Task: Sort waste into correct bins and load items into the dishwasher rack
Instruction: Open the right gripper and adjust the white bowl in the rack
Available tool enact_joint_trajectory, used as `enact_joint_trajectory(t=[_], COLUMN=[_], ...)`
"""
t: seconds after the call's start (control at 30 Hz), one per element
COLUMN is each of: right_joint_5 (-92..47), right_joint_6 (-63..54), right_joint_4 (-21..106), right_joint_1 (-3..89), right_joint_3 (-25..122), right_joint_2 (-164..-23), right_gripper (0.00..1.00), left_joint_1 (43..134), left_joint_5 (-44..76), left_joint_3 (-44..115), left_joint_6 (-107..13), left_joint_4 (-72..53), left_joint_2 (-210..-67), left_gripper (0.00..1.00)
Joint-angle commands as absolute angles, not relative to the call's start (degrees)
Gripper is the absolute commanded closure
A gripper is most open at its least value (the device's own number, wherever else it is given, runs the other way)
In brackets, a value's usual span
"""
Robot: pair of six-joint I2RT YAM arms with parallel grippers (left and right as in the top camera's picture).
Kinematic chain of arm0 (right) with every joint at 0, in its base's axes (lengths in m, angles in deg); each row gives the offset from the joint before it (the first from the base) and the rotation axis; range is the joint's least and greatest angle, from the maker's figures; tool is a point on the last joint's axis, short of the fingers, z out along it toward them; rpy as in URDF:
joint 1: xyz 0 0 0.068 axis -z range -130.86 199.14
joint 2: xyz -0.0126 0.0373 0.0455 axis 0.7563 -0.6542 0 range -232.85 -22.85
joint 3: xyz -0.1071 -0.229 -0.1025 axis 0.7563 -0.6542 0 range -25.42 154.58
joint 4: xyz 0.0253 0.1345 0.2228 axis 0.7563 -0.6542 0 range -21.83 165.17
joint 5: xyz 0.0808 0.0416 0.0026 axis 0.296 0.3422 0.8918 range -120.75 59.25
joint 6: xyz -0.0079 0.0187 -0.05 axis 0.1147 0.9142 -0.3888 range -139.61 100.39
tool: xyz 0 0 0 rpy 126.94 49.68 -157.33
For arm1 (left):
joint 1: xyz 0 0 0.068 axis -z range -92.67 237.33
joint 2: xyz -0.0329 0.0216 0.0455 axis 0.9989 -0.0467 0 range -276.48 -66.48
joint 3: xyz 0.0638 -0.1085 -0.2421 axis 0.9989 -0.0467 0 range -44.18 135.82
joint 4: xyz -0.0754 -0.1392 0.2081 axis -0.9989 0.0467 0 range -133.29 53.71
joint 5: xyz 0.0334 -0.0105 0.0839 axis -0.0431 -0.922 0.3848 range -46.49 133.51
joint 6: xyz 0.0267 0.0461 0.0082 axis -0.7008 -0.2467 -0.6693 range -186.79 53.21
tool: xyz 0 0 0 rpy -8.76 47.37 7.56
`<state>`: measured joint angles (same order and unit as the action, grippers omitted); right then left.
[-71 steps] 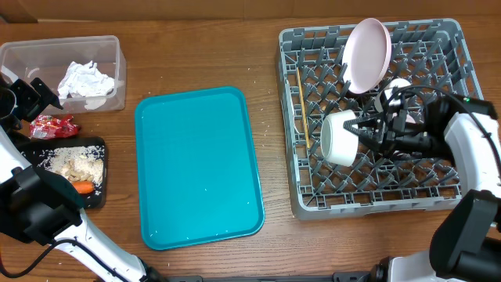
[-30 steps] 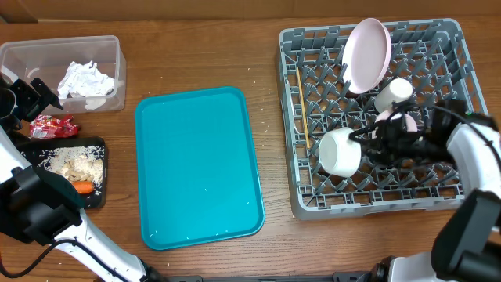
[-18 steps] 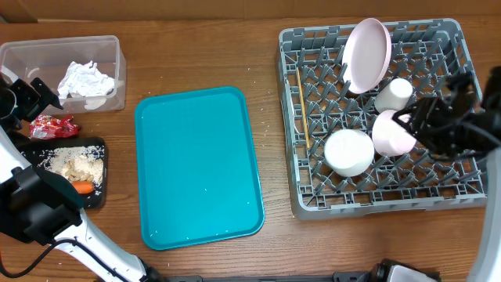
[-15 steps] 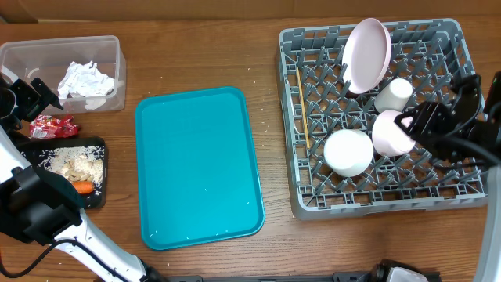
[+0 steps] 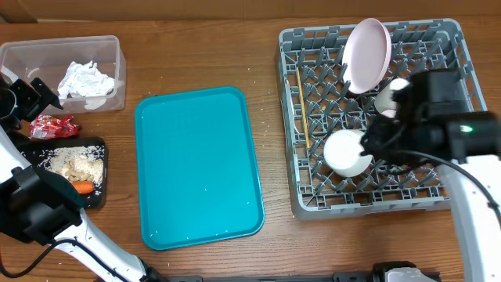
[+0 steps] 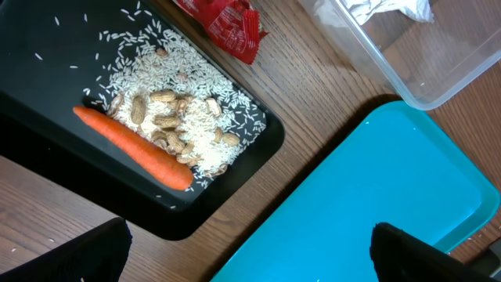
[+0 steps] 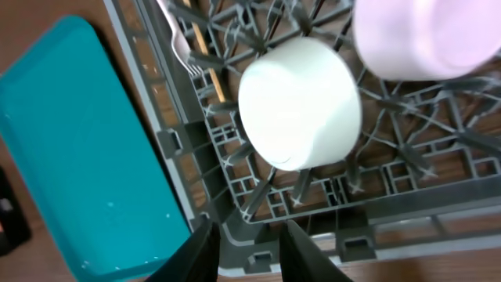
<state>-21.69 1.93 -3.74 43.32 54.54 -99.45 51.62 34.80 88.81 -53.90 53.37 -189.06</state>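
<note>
The grey dishwasher rack (image 5: 454,196) holds the upright pale pink plate (image 5: 368,53), a white cup (image 5: 391,95), an upturned white bowl (image 5: 347,152) and a wooden chopstick (image 5: 300,102). My right gripper (image 7: 252,254) is open and empty, raised over the rack. Its wrist view shows the white bowl (image 7: 301,102), a pink bowl (image 7: 427,35), the white fork (image 7: 178,43) and the chopstick (image 7: 205,55). My left gripper (image 6: 250,262) is wide open above the black tray (image 6: 47,149), which holds the carrot (image 6: 133,147) and beige scraps (image 6: 176,117). The red wrapper (image 6: 227,23) lies beside it.
The clear tub (image 5: 23,59) at the back left holds crumpled tissue (image 5: 86,78). The flat teal tray (image 5: 196,164) lies in the middle of the wooden table. My right arm (image 5: 430,110) hangs over the rack and hides the pink bowl from overhead.
My right gripper has let go of the white bowl, which now rests mouth-down in the rack beside the pink bowl. The right arm has drawn back. The left arm has not moved.
</note>
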Motion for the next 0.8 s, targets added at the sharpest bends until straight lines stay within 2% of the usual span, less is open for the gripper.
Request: enact_joint_trajectory(t=[0.0, 0.23, 0.77], right_joint_5=[-27.1, -28.2, -33.6], right_joint_6=[6.4, 6.1, 6.4], right_joint_4=[-1.8, 1.2, 1.6], right_joint_1=[40.9, 40.8, 40.9], right_joint_3=[51.0, 50.5, 50.1], right_joint_2=[-103.1, -112.4, -114.3], right_gripper=[0.77, 0.83, 0.82], left_joint_1=[51.9, 51.9, 51.9], left_joint_5=[35.1, 35.1, 35.1], left_joint_3=[89.4, 89.4, 89.4], left_joint_6=[-55.2, -55.2, -55.2], left_joint_4=[53.5, 53.5, 53.5], left_joint_2=[-187.9, -187.9, -187.9], left_gripper=[0.0, 0.0, 0.0])
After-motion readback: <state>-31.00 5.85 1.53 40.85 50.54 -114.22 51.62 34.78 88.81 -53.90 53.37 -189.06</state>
